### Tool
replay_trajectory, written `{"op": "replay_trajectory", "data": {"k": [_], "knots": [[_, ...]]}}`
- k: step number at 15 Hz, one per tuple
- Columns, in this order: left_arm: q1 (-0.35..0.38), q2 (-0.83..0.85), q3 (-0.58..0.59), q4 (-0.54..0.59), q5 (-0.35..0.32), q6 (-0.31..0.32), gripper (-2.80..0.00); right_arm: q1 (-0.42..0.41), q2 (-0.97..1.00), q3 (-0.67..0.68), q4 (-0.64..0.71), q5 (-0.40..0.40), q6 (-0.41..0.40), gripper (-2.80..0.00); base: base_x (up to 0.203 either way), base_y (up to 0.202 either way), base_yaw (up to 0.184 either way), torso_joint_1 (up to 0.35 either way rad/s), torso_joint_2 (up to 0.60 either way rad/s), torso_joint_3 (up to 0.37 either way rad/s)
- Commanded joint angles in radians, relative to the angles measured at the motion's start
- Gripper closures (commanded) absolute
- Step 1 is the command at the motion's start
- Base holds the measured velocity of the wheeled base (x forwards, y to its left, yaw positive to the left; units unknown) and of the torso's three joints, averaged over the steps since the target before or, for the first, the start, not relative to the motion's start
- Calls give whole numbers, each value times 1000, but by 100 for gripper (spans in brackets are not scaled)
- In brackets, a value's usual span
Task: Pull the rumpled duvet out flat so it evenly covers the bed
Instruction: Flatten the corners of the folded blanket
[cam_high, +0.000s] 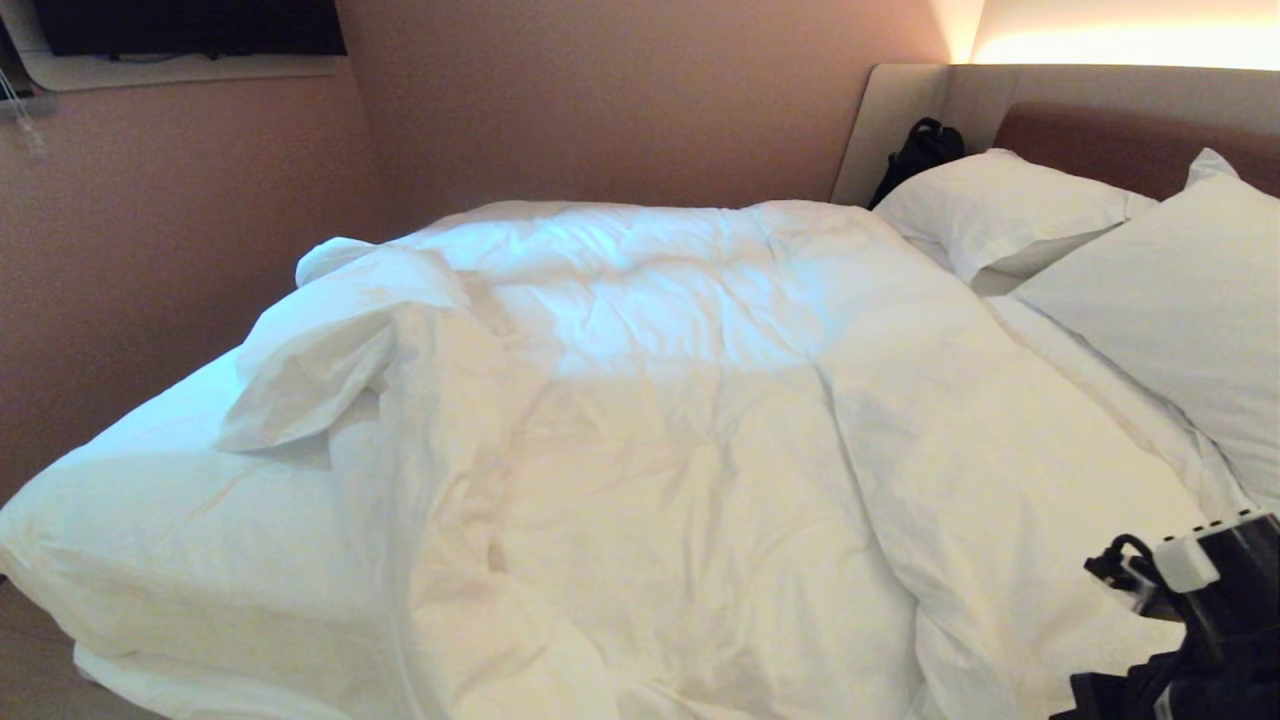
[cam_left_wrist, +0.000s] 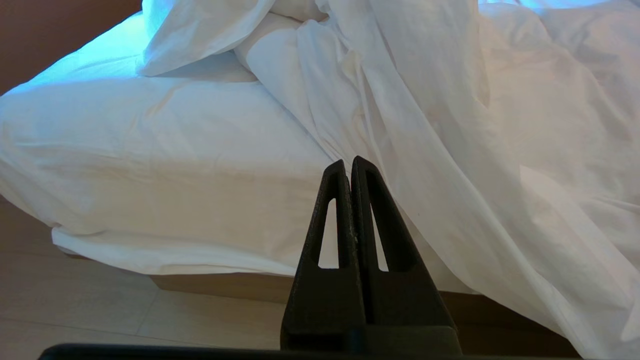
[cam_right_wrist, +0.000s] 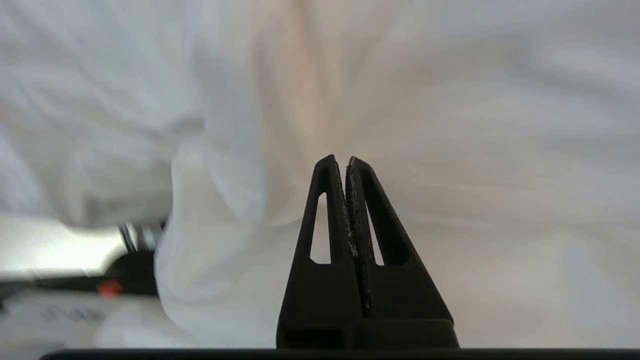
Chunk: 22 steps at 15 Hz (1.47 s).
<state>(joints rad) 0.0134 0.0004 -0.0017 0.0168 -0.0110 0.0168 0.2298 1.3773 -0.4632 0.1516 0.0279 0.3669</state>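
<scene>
The rumpled white duvet (cam_high: 680, 400) lies across most of the bed, bunched into a folded lump at the far left corner (cam_high: 330, 330), leaving bare fitted sheet (cam_high: 150, 500) on the left. The duvet (cam_left_wrist: 475, 125) drapes over the near side of the mattress (cam_left_wrist: 150, 165) down to the tan base (cam_left_wrist: 220, 285). My left gripper (cam_left_wrist: 348, 162) hangs shut and empty well above the floor, short of the bed's side. My right arm (cam_high: 1200, 610) shows at the lower right over the duvet. The right gripper (cam_right_wrist: 339, 160) is shut on the blurred duvet (cam_right_wrist: 450, 150).
Two white pillows (cam_high: 1010, 205) (cam_high: 1180, 300) lie at the brown headboard (cam_high: 1130, 140) on the right. A black bag (cam_high: 920, 150) sits in the far corner. Pink walls (cam_high: 600, 100) run along the far and left sides. Pale tiled floor (cam_left_wrist: 100, 310) lies beside the bed.
</scene>
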Motion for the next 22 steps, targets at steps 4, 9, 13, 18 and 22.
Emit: {"op": "replay_trajectory", "data": {"k": [4, 9, 13, 18, 22], "knots": [[0, 0, 0, 0, -1, 0, 0, -256, -149, -5, -27, 13, -17, 0, 0, 0, 0, 0, 0, 0], [0, 0, 0, 0, -1, 0, 0, -400, -168, 0, -46, -21, 7, 0, 0, 0, 0, 0, 0, 0], [0, 0, 0, 0, -1, 0, 0, -405, -279, 6, -40, -51, 76, 0, 0, 0, 0, 0, 0, 0], [0, 0, 0, 0, 0, 0, 0, -403, -639, 46, -34, -50, 63, 0, 0, 0, 0, 0, 0, 0], [0, 0, 0, 0, 0, 0, 0, -402, -883, 55, 16, -54, -45, 0, 0, 0, 0, 0, 0, 0]]}}
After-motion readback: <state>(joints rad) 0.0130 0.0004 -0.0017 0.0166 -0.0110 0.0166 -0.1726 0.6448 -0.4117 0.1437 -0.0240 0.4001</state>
